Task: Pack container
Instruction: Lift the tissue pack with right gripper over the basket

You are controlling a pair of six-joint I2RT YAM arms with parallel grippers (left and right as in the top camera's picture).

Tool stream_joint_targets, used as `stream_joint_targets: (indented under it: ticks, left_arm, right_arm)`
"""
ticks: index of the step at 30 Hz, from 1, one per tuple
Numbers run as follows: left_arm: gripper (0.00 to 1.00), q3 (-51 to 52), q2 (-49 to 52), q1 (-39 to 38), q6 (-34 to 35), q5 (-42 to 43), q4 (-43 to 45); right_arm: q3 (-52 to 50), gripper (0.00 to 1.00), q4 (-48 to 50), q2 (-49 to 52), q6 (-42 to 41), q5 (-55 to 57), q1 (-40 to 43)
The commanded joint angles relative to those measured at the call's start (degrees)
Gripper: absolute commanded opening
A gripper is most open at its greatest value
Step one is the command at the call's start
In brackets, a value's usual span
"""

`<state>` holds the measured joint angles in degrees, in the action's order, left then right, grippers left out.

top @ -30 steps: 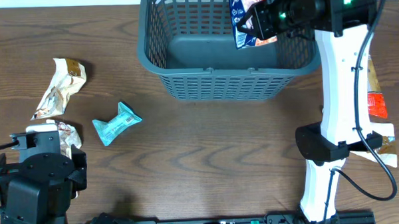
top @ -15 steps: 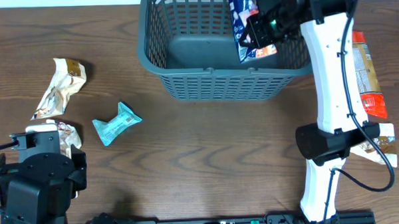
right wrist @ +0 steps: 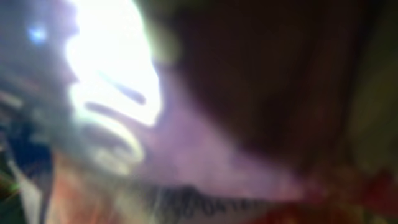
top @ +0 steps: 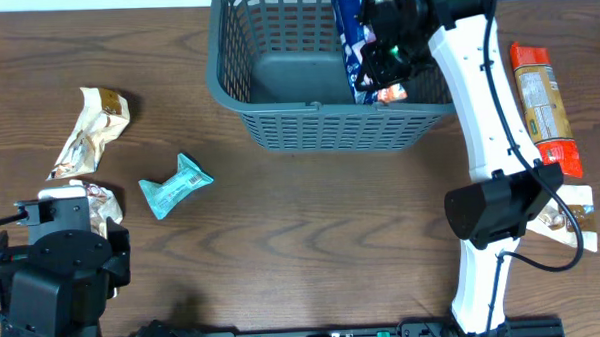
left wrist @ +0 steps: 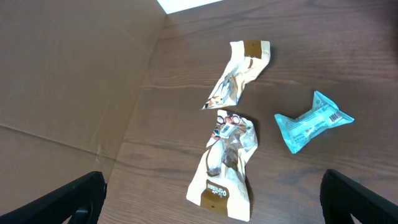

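Overhead, right gripper holds blue packet inside container.

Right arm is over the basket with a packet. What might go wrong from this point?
1. The blue packet in the right gripper stands on edge by the basket's front right wall; if released like this, it may lean there rather than lie flat.
2. The right wrist view is all blur, so the grip cannot be checked there.
3. The orange packet lies close beside the arm; a swing back might knock it.
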<state>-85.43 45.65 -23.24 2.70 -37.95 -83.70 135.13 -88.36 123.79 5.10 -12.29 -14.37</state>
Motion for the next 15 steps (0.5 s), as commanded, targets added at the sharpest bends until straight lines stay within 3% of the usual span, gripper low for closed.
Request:
stream_joint_targets:
  ticks: [1,12,13,15]
  left_arm:
    - [0.99,-0.72,0.07,0.35,-0.52,-1.11,0.00]
    - [0.99,-0.72,0.07,0.35,-0.52,-1.11,0.00]
    - [0.99,-0.72,0.07,0.35,-0.52,-1.11,0.00]
    - [0.99,-0.72,0.07,0.35,-0.52,-1.09,0.00]
  right_arm:
    - [-2.14,0.02,1.46,-1.20,0.98,-0.35,-0.63]
    - [-5.55,0.01,4.20,-1.18,2.49,-0.33,-1.60]
    - [-5.55,0.03,4.42,-1.18,2.49,-0.33,-1.60]
    - [-5.55,0.22,4.50,-1.18,2.49,-0.33,-1.60]
